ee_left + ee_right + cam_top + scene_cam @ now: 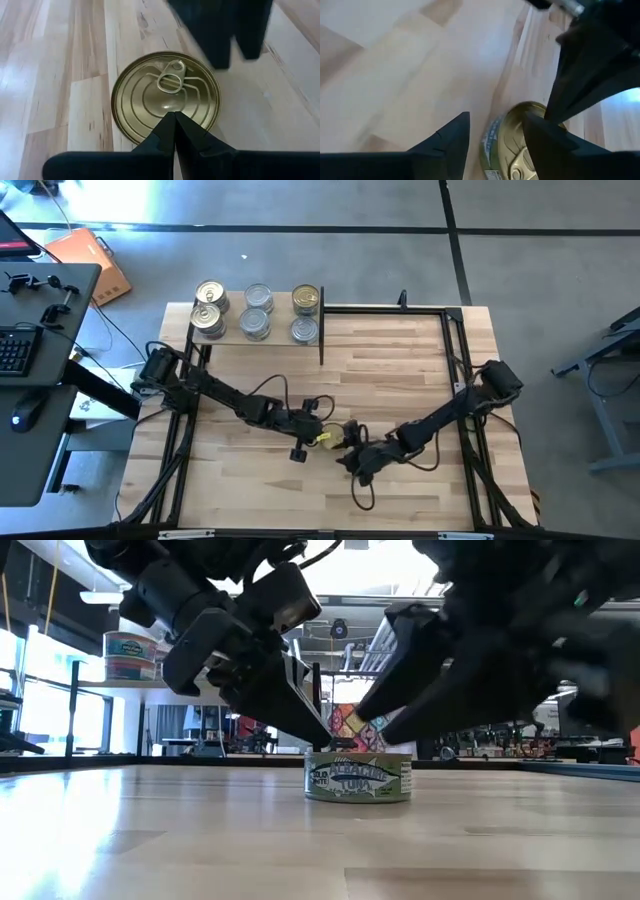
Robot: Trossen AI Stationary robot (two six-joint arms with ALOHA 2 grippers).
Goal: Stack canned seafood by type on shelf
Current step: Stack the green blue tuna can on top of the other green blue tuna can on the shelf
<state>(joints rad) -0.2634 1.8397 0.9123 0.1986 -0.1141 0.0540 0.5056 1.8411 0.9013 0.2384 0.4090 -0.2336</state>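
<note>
One tin (358,778) with a green tuna label and a gold ring-pull lid (166,96) stands upright on the table's middle. In the high view most of its lid shows between the grippers. My left gripper (174,118) is shut, its tips over the lid. My right gripper (495,135) is open and slants down from the right, its fingers just above and beside the tin (517,145), apart from it. The shelf (232,312) at the far left carries several gold-topped and silver-topped tins. My left gripper's shut fingertips (322,743) meet the tin's gold lid near its rim (172,111), on the side toward the table's left. The fingers slant down from the left. The tin stands flat on the table.
The shelf's tins show stacked in pairs in the low view (130,655). A black metal frame (400,308) runs along the table's far and right edges. Bare wood lies near the front edge (260,490). A desk with a keyboard (15,350) stands left of the table.
</note>
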